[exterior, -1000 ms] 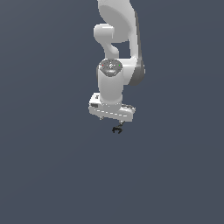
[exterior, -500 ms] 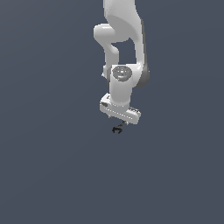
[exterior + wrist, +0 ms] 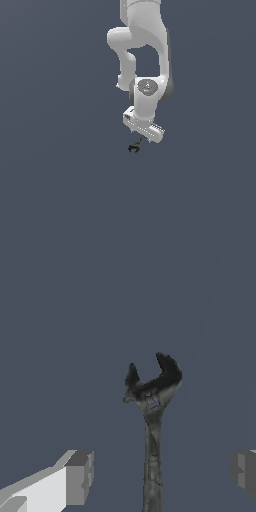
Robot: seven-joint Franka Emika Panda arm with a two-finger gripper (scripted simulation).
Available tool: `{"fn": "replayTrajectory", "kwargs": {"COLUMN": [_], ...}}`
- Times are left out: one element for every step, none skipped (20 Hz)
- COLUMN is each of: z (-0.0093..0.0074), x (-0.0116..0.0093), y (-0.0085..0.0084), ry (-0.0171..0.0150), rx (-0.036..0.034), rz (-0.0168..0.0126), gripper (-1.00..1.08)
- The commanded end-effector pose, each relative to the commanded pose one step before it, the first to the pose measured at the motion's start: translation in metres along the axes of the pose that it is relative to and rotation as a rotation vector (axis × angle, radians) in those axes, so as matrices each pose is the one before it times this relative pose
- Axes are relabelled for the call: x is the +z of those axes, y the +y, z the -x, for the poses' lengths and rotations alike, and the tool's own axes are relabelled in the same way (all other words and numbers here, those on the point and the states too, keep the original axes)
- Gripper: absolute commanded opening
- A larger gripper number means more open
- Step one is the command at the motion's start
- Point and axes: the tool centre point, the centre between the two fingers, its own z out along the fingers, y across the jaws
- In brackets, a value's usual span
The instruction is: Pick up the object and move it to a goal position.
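Observation:
The object (image 3: 152, 388) is a small dark wrench-like piece with a two-pronged claw head and a thin stem. Its stem runs down between my gripper's (image 3: 160, 473) two fingers. The grey fingertips (image 3: 79, 476) stand wide apart, and neither one touches the stem. In the exterior view the object (image 3: 134, 147) shows as a tiny black shape just below the white hand, with the gripper (image 3: 140, 141) tilted above it. The gripper is open.
A plain dark grey-blue surface (image 3: 55, 200) fills both views. The white arm (image 3: 142, 45) reaches down from the top of the exterior view. Nothing else shows.
The hand has shifted toward the exterior view's right and twisted, so its finger bar now slants. The object has stayed in place.

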Motion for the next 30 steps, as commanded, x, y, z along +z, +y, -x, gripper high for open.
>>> {"fn": "replayTrajectory", "kwargs": {"z": [0.00741, 0.00246, 0.00222, 0.00199, 0.00175, 0.00151, 0.00128, 0.00105, 0.0008, 0.00058, 0.00035, 0.00014, -0.00045, 0.00002, 0.00006, 0.0001, -0.00006, 0.00018, 0.00002, 0.00006, 0.0003, 0.00004, 0.00012, 0.00006, 0.00019, -0.00008, 0.00006, -0.00018, -0.00002, -0.00003], "x": [0.00517, 0.00167, 0.0015, 0.00134, 0.00117, 0.00101, 0.00085, 0.00069, 0.00054, 0.00038, 0.00023, 0.00008, -0.00032, 0.0003, 0.00089, 0.00148, 0.00205, 0.00264, 0.0032, 0.00377, 0.00434, 0.00485, 0.00522, 0.00473, 0.00414, 0.0035, 0.00295, 0.00233, 0.00182, 0.00129], "y": [-0.00048, -0.00005, 0.00001, 0.00004, 0.00006, 0.00008, 0.00008, 0.00007, 0.00008, 0.00006, 0.00003, -0.00001, -0.00011, 0.0, 0.0, 0.0, 0.00017, 0.0, 0.00017, 0.00017, 0.00001, 0.00023, 0.00014, 0.0001, -0.00009, 0.00004, -0.00014, 0.00001, -0.00015, -0.00012], "ry": [0.00122, 0.00026, 0.00025, 0.00024, 0.00022, 0.0002, 0.00017, 0.00014, 0.00011, 0.00008, 0.00005, 0.00001, -0.00041, 0.0, 0.0, 0.0, 0.00001, 0.0, 0.00002, 0.00003, 0.0, 0.00005, 0.00004, 0.00004, 0.0, 0.00004, 0.0, 0.00003, 0.0, 0.0], "rx": [0.03675, 0.01134, 0.01027, 0.0092, 0.00811, 0.00704, 0.00596, 0.00486, 0.00381, 0.00272, 0.00162, 0.00049, -0.00394, 0.0, 0.0, 0.0, 0.00049, 0.0, 0.00049, 0.00049, 0.0, 0.00069, 0.00049, 0.00049, 0.0, 0.00048, 0.0, 0.00048, 0.0, 0.0], "rz": [-0.00021, 0.00007, 0.00007, 0.00006, 0.00006, 0.00006, 0.00005, 0.00004, 0.00003, 0.00002, 0.00001, 0.0, 0.00026, 0.0, 0.0, 0.0, -0.00003, 0.0, -0.00003, -0.00002, 0.0, -0.00003, -0.00002, -0.00003, 0.0, -0.00005, 0.0, -0.00008, 0.0, 0.0], "gripper": [1.0, 1.0, 1.0, 1.0, 1.0, 1.0, 1.0, 1.0, 1.0, 1.0, 1.0, 1.0, 1.0, 1.0, 1.0, 1.0, 1.0, 1.0, 1.0, 1.0, 1.0, 1.0, 1.0, 1.0, 1.0, 1.0, 1.0, 1.0, 1.0, 1.0]}}
